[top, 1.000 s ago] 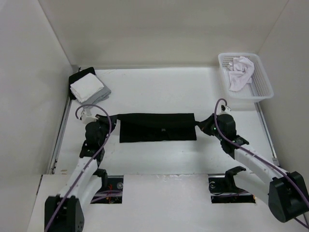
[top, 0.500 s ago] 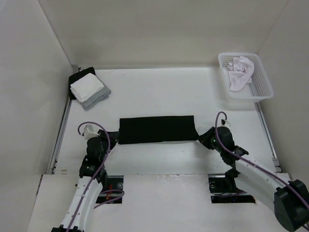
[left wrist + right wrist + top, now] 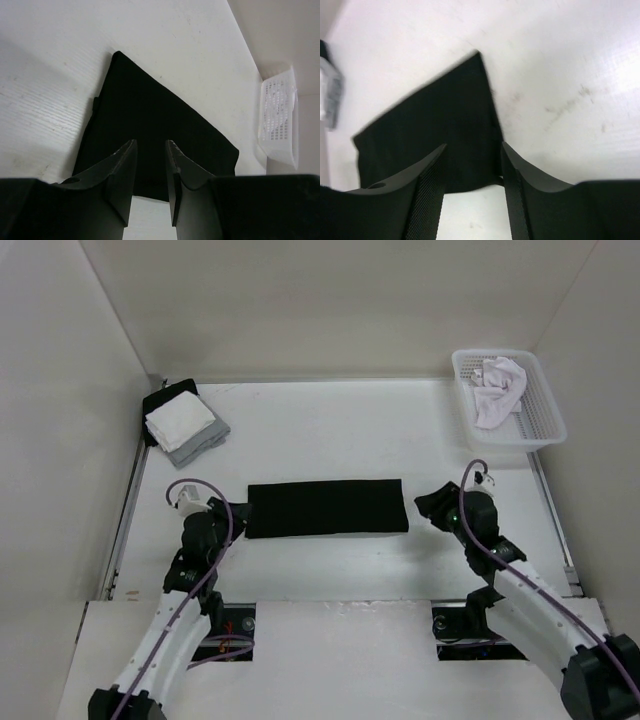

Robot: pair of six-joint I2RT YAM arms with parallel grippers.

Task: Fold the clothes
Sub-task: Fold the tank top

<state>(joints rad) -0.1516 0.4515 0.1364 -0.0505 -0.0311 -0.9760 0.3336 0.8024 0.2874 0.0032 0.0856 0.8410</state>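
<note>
Now the black top (image 3: 325, 508) lies flat between the left gripper (image 3: 150, 146) and right gripper (image 3: 472, 148). Both gape, empty.

Reads as a robotics lab test cell, not a home: bare white surface (image 3: 330, 430) boxed in by plain white panels (image 3: 330, 310), cabled left arm (image 3: 185, 590) and right arm (image 3: 520, 585) bolted at near edge. Props laid out: black tank top (image 3: 325, 508), white plastic basket (image 3: 543, 390), folded cloth stack (image 3: 185, 425).

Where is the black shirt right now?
In the top view the black tank top lies flat in the middle of the table, between the left gripper and the right gripper, both open and holding nothing.
</note>
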